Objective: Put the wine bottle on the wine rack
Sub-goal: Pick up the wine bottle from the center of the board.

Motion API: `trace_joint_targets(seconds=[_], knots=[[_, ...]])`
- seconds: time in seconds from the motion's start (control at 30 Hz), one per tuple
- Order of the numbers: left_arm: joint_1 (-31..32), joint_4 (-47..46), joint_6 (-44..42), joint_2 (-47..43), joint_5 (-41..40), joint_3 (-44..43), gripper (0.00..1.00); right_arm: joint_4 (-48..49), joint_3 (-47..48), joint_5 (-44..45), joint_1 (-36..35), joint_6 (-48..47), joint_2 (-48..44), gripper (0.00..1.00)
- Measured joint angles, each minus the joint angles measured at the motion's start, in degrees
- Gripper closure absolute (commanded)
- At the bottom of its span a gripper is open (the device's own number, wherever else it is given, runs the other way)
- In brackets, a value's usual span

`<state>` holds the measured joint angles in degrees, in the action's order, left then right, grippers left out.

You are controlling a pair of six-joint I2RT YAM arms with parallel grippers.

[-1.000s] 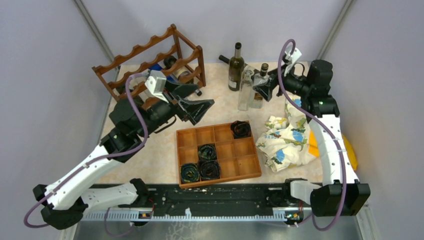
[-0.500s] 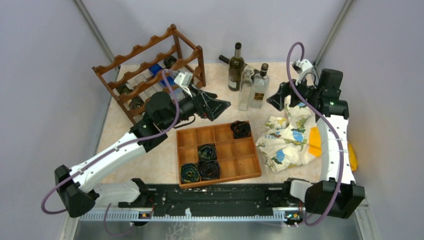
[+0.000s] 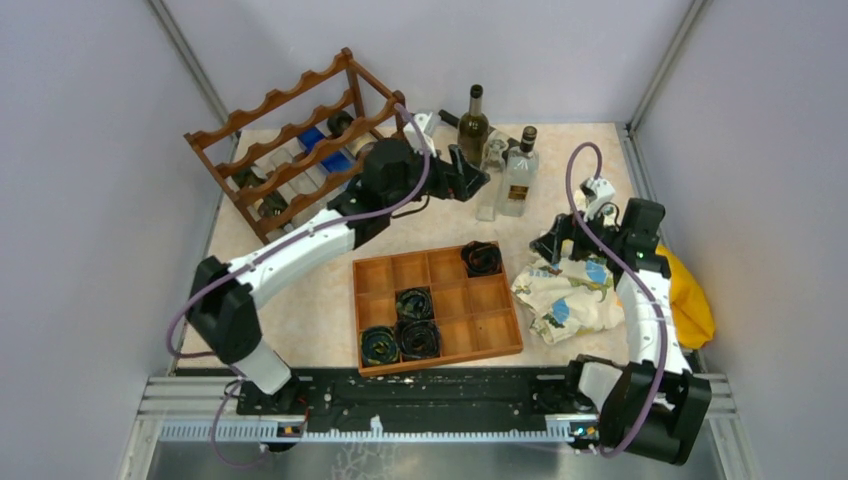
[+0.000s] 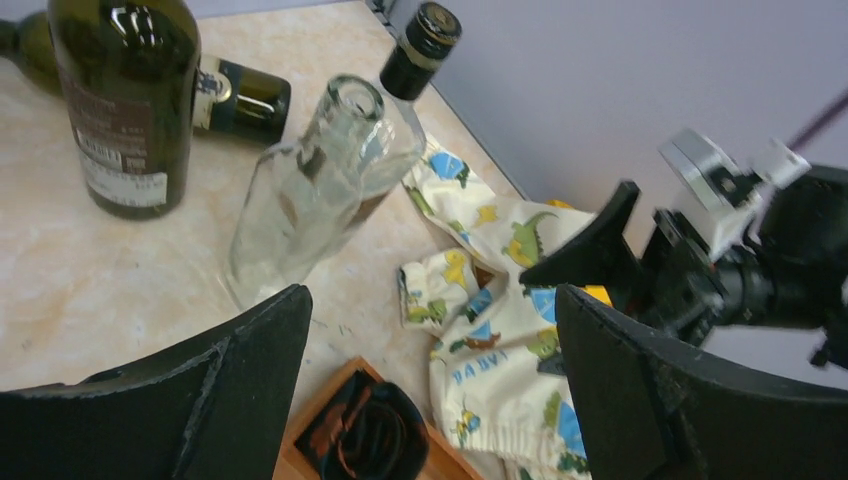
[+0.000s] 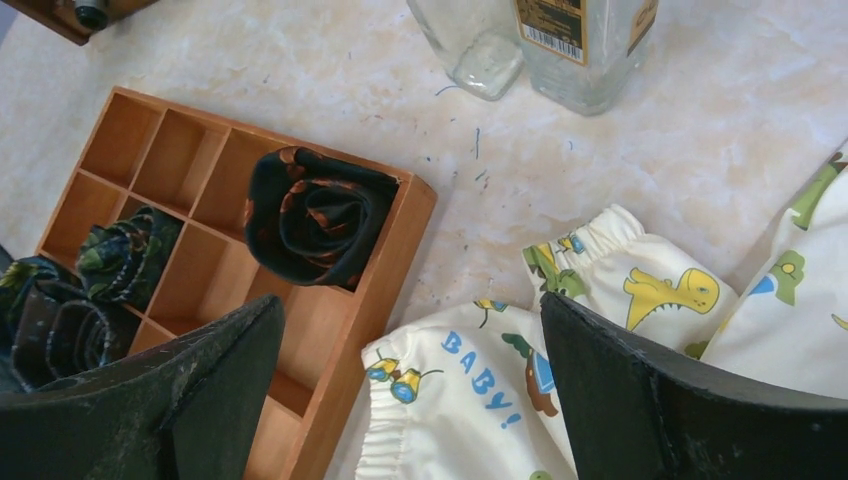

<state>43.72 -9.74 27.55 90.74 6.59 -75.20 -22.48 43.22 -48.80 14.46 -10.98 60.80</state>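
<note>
The left hand (image 3: 475,180) is hovering with jaws spread wide, gripping nothing. The wine bottle (image 3: 472,125) is standing upright on the counter (image 3: 310,300) at its 12 o'clock. The wine rack (image 3: 300,130) is standing at its 9 o'clock. The right hand (image 3: 552,243) is hanging wide open, empty, at the edge of the dinosaur-print cloth (image 3: 570,295).

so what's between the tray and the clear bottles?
Nothing: bare tabletop between the wooden tray and the clear bottles, seen in the right wrist view.
</note>
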Motion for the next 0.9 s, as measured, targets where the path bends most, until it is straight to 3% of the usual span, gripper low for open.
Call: trace_joint_targets(seconds=[0.27, 0.43, 0.9], knots=[[0.0, 5.95, -6.99, 14.95, -4.11, -15.58, 0.06, 8.35, -9.88, -0.57, 1.95, 0.72, -7.89, 0.01], [0.0, 5.84, -10.97, 20.24, -4.2, -18.86, 0.11, 10.97, -13.57, -0.61, 2.21, 0.81, -12.24, 0.01], [0.0, 0.55, -17.75, 28.92, -6.6, -25.64, 0.29, 13.53, -13.6, -0.52, 2.23, 1.07, -11.5, 0.02]])
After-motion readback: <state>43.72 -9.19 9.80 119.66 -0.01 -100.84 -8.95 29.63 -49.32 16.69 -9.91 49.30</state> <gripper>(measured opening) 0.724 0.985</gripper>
